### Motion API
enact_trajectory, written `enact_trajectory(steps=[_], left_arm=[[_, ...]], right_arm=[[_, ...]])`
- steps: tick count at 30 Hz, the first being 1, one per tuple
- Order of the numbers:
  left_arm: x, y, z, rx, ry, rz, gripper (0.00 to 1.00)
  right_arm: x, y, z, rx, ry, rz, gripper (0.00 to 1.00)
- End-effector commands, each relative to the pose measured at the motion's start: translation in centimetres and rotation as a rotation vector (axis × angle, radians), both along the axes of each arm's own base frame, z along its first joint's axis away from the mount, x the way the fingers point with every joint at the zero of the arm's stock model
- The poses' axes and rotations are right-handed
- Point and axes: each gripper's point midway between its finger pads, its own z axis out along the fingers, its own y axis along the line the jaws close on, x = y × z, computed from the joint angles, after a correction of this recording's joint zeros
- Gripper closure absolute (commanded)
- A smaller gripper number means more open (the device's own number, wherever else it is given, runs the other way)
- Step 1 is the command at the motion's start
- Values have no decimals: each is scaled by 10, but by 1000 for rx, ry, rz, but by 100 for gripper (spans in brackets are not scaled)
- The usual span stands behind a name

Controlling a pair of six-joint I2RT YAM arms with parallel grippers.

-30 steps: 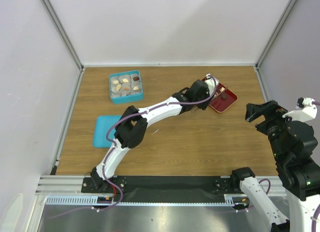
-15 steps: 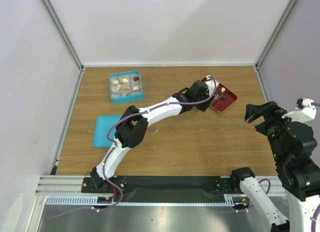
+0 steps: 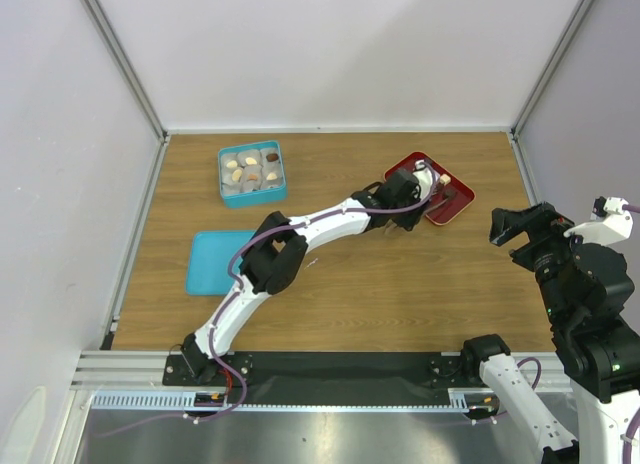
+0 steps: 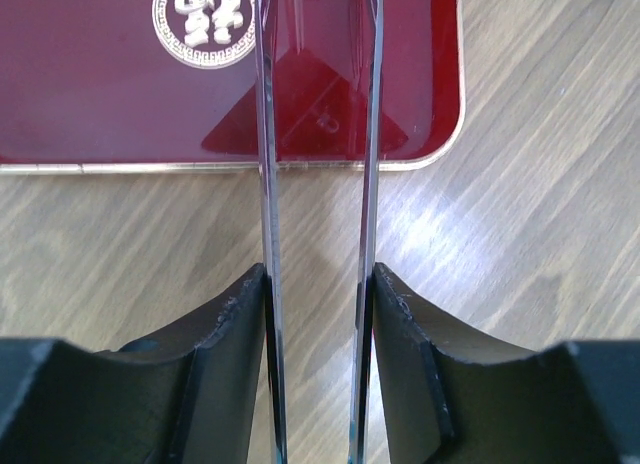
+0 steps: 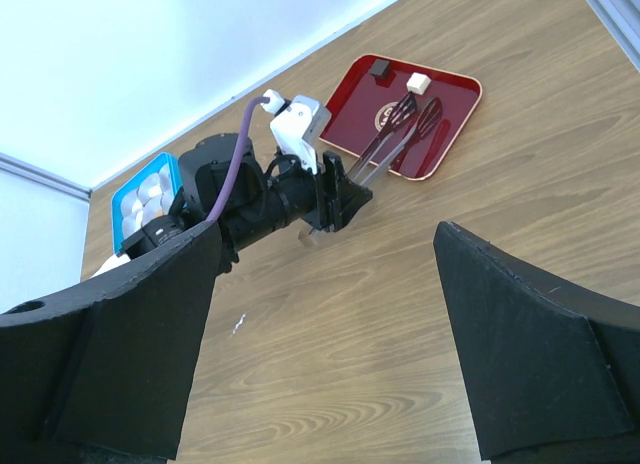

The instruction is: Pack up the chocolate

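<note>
My left gripper (image 4: 316, 284) is shut on the long metal tongs (image 4: 268, 174), its black fingers (image 4: 225, 324) pressing both blades from outside. The blades stand a little apart with nothing between them. The tong tips (image 5: 415, 114) reach over the red tray (image 5: 450, 134). On that tray lie a dark square chocolate (image 5: 380, 70) and a cream one (image 5: 419, 82), beyond the tips. A teal box (image 3: 252, 171) at the back left holds several chocolates in white cups. My right gripper (image 5: 330, 234) hangs open and high at the right, well away from the tray.
A flat teal lid (image 3: 213, 261) lies on the wood left of the left arm. A small white speck (image 3: 311, 265) sits near the arm's elbow. The tray (image 4: 120, 104) carries a gold emblem (image 4: 205, 14). White walls ring the table.
The left gripper has lowered toward the red tray. The tong blades have spread slightly. The right arm has not moved.
</note>
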Motion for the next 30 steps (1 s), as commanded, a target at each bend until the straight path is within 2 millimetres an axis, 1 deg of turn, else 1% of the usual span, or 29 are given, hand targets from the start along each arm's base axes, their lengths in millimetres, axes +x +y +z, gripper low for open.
enact_trajectory(steps=[1, 2, 3, 4, 9, 14, 18, 19, 20, 21, 23, 25, 26, 27, 29, 30], left_arm=[[8, -25, 34, -91, -58, -30, 51], [9, -26, 34, -91, -58, -30, 51], [9, -26, 28, -82, -52, -30, 51], [10, -28, 31, -89, -56, -32, 51], [10, -30, 27, -93, -45, -31, 52], [10, -30, 18, -85, -38, -29, 53], [11, -30, 19, -81, -40, -24, 55], [12, -27, 17, -67, -38, -16, 55], [14, -26, 19, -66, -43, -10, 56], [12, -25, 16, -58, -38, -13, 56], [12, -23, 21, -61, -47, -15, 57], [11, -20, 19, -52, -48, -14, 57], [10, -20, 26, -58, -52, -15, 58], [10, -18, 25, -53, -52, -13, 58], [9, -16, 32, -58, -61, -10, 59], [8, -14, 39, -64, -68, -8, 59]], right_arm=[[-1, -3, 11, -5, -42, -9, 6], [-2, -3, 13, -4, -48, -9, 6], [-2, -3, 12, -6, -45, -10, 6], [-2, -3, 13, -7, -48, -9, 6], [-3, -5, 12, -14, -43, -16, 6], [-2, -5, 11, -17, -40, -20, 6], [-2, -6, 14, -17, -48, -21, 6], [-2, -5, 14, -18, -46, -20, 6], [-1, -6, 15, -18, -47, -21, 6], [-1, -5, 15, -16, -48, -18, 6], [0, -5, 15, -18, -46, -18, 6], [1, -4, 14, -14, -46, -15, 6], [1, -4, 14, -14, -46, -15, 6], [2, -3, 14, -11, -46, -11, 6], [2, -3, 15, -12, -46, -11, 6], [3, -2, 15, -11, -46, -10, 6]])
